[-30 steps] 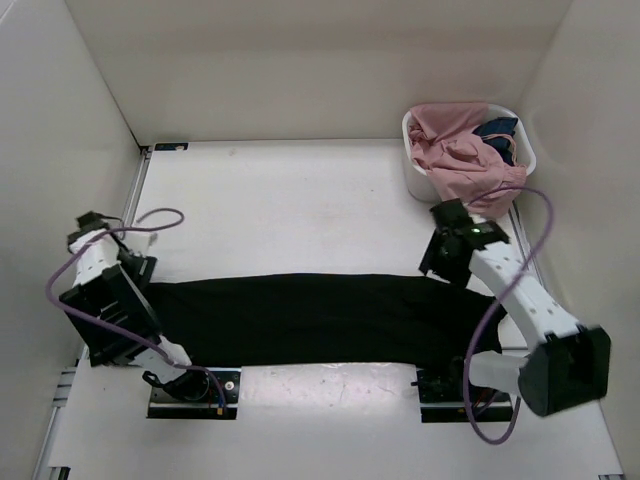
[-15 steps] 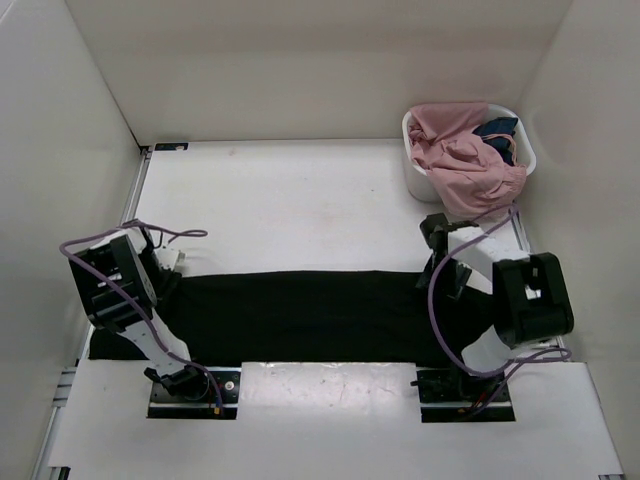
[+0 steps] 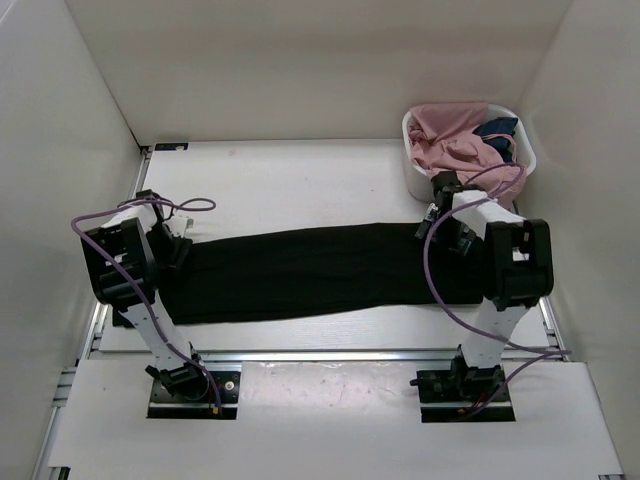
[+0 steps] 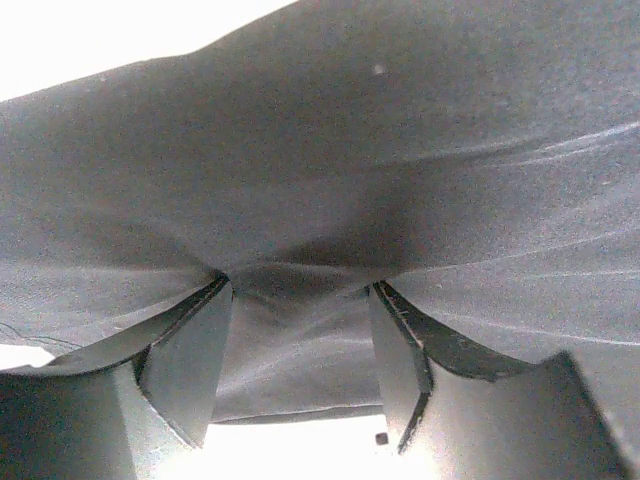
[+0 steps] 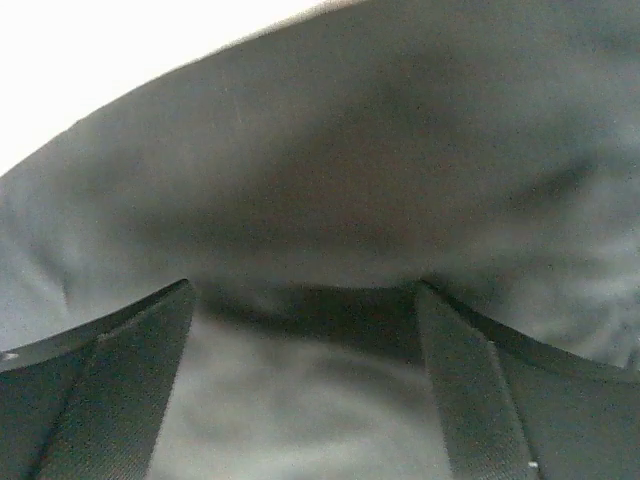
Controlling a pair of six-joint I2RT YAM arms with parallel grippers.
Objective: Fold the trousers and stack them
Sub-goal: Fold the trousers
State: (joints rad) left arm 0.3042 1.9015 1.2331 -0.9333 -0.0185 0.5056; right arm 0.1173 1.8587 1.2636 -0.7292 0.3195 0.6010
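Trousers lie as a black band across the table, between both arms. Expect soft, limp, light fabric that sags wherever unsupported; take hold at both ends. Left gripper is open over a puckered fold; right gripper stands spread wide over slack cloth. Compared with a second ago, the band sits farther from the arm bases

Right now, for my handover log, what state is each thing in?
trousers, stretched long and flat on the table
left gripper, jaws apart over the fabric, grip unclear
right gripper, open over the fabric
basket, upright, holding clothes
pink garment, crumpled, spilling over the rim
dark blue garment, bunched in the basket
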